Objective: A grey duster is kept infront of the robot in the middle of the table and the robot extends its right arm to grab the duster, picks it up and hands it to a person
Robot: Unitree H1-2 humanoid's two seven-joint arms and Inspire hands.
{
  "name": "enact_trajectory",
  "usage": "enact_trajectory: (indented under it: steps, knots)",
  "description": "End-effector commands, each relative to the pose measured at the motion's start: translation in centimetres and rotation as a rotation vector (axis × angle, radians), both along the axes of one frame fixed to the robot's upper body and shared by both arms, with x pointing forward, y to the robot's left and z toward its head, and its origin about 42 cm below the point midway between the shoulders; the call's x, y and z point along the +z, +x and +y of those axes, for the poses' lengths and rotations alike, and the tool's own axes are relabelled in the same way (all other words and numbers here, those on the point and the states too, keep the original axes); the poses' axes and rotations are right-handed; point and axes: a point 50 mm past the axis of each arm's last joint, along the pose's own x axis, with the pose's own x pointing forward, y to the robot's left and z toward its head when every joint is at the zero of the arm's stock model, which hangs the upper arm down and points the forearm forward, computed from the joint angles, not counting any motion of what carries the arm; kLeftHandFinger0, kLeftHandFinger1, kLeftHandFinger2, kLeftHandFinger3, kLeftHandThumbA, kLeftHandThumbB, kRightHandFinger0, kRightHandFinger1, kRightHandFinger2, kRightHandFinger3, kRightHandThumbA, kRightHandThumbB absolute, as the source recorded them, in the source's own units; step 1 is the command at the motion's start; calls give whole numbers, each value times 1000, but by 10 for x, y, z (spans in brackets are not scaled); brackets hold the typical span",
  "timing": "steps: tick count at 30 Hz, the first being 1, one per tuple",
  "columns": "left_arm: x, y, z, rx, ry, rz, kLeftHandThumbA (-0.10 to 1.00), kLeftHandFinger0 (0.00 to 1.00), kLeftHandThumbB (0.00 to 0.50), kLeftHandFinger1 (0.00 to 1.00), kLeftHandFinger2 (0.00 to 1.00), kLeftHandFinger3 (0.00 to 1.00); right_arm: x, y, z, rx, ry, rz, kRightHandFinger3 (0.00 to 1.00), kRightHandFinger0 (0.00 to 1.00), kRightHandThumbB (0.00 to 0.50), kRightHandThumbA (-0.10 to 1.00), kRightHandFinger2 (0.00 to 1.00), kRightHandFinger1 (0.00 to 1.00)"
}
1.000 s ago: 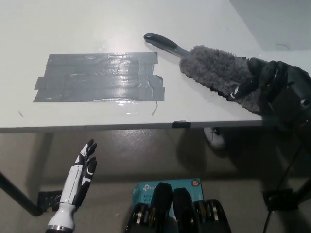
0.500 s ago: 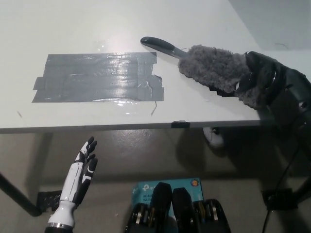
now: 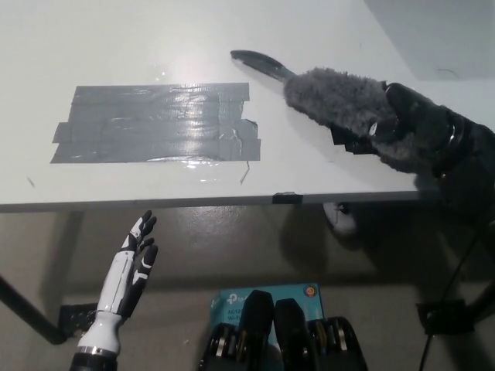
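White table (image 3: 155,46) with grey tape patch (image 3: 155,122), black right hand (image 3: 406,124) clasping grey duster (image 3: 340,104) (handle pointing away), white left hand (image 3: 133,263) spread below table edge.

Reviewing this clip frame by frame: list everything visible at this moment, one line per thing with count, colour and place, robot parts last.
table: one, white, fills the upper part of the view
tape patch: one, grey and shiny, stuck flat on the table's left half
duster: one, grey fluffy head with a dark handle pointing up-left, over the table's right side
small clip or tab: one, dark, on the table's front edge
box: one, teal with print, on the floor below the table
table leg: one, black, lower left
cables: dark, on the floor at lower right
left hand: white, open, resting low below the table edge
right hand: black, closed around the duster's fluffy head at the table's right edge
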Motion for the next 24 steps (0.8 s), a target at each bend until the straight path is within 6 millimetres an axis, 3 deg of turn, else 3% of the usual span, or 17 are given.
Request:
enact_trajectory:
  steps: [1, 3, 6, 7, 9, 10, 12, 17, 20, 22, 23, 24]
  knots:
    - [13, 7, 4, 0, 4, -72, 1000, 939, 192, 1000, 1000, 1000, 44, 2, -11, 103, 104, -19, 1000, 327, 159, -100, 1000, 783]
    - [14, 8, 4, -1, 4, -74, 1000, 946, 192, 1000, 1000, 1000, 45, 0, -14, 114, 147, 4, 1000, 361, 151, -100, 1000, 801]
    - [15, 10, 4, -4, 0, -75, 1000, 947, 195, 1000, 1000, 1000, 48, -3, -18, 118, 303, 92, 1000, 228, 179, -100, 1000, 697]
    - [15, 10, 4, -4, 0, -72, 1000, 946, 196, 1000, 1000, 1000, 48, -6, -19, 109, 446, 147, 1000, 167, 192, -100, 1000, 661]
    - [14, 10, 4, -4, 2, -71, 1000, 942, 197, 1000, 1000, 1000, 46, -10, -20, 100, 597, 199, 988, 161, 196, -100, 1000, 656]
    - [13, 10, 4, -4, 4, -69, 1000, 938, 198, 1000, 1000, 1000, 42, -12, -20, 106, 756, 244, 1000, 74, 189, -100, 943, 560]
    - [13, 10, 4, -2, 2, -67, 1000, 936, 199, 1000, 1000, 1000, 35, -15, -19, 144, 990, 293, 1000, 1, 200, -100, 904, 491]
    - [12, 9, 4, -2, 5, -66, 1000, 931, 193, 1000, 1000, 1000, 26, -23, -14, 210, 1172, 309, 1000, 0, 195, -100, 976, 453]
    - [14, 10, 3, -6, 4, -71, 1000, 943, 179, 1000, 1000, 1000, 23, -35, -6, 263, 1289, 283, 1000, 0, 212, -100, 913, 446]
    - [14, 10, 3, -8, 3, -70, 1000, 945, 178, 1000, 1000, 1000, 24, -42, 0, 291, 1359, 264, 1000, 0, 198, -100, 904, 468]
    - [14, 10, 3, -7, 3, -71, 1000, 945, 178, 1000, 1000, 1000, 24, -43, 1, 299, 1376, 262, 1000, 8, 233, -100, 911, 477]
    - [14, 10, 4, -6, 6, -72, 1000, 938, 180, 1000, 1000, 1000, 25, -46, 4, 312, 1405, 260, 1000, 2, 201, -100, 930, 476]
